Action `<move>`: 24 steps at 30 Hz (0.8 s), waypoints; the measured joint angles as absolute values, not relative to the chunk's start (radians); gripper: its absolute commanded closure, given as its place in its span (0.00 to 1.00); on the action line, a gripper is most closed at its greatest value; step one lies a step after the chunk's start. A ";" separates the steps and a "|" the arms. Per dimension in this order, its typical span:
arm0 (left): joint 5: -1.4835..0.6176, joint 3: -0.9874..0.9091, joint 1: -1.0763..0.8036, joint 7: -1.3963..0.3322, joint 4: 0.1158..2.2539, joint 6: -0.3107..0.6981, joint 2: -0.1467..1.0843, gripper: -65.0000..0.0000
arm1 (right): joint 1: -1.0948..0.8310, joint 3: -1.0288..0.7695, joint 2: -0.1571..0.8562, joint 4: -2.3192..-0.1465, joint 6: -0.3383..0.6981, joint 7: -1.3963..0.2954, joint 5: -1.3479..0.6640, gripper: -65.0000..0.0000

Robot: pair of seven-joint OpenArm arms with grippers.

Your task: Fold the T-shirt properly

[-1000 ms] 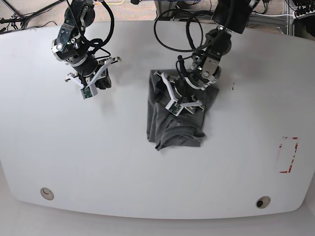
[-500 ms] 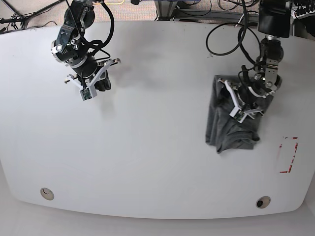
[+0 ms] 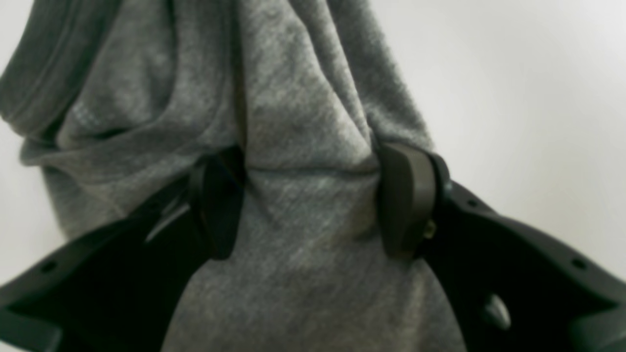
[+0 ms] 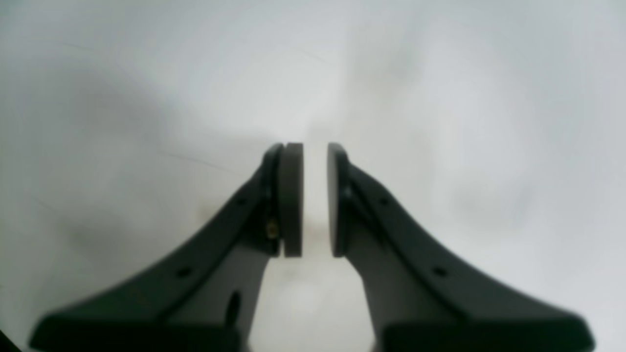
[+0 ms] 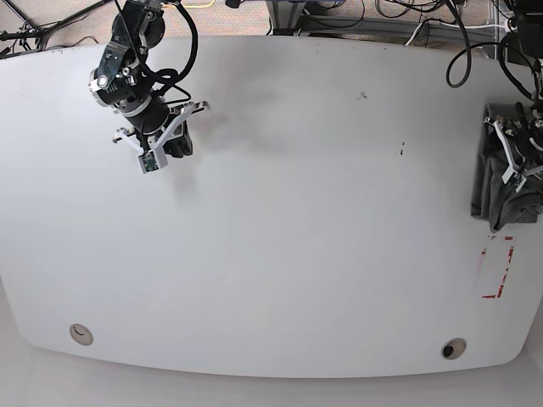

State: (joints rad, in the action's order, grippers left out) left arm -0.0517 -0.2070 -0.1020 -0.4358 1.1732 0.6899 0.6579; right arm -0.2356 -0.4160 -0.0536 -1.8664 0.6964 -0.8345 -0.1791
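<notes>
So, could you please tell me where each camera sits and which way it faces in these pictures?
Base: overhead, looking down on the white table; both arms show.
Left wrist: behind the left gripper, facing the T-shirt bunched between its fingers.
Right wrist: behind the right gripper, facing bare table, jaws nearly shut.
Shared: base and left wrist both show the T-shirt at the table's edge.

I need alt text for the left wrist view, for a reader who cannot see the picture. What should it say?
Close view of the left tool, its two dark fingers pressed into a bunched fold of the grey T-shirt. The cloth fills most of the picture, rumpled, with a thick hem at upper left. The white table shows at the right, slightly blurred.
</notes>
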 measured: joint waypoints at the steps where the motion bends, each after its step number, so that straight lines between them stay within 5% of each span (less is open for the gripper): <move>1: -0.043 -0.220 -0.102 -0.439 1.160 0.691 0.665 0.39 | -0.236 -0.418 -0.059 -1.866 0.696 -0.835 -0.179 0.88; 13: 0.037 -0.303 -0.116 -0.514 1.133 0.685 0.699 0.39 | -0.254 -0.411 -0.087 -1.867 0.696 -0.831 -0.178 0.88; 24: 0.077 -0.294 -0.113 -0.696 1.391 0.702 0.650 0.39 | -0.246 -0.411 -0.082 -1.888 0.699 -0.822 -0.168 0.88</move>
State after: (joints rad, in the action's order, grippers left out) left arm 0.0769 -0.2939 -0.1135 -0.6956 1.3914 0.7025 0.6502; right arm -0.2462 -0.4114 -0.0818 -1.8885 0.6991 -0.8215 -0.1677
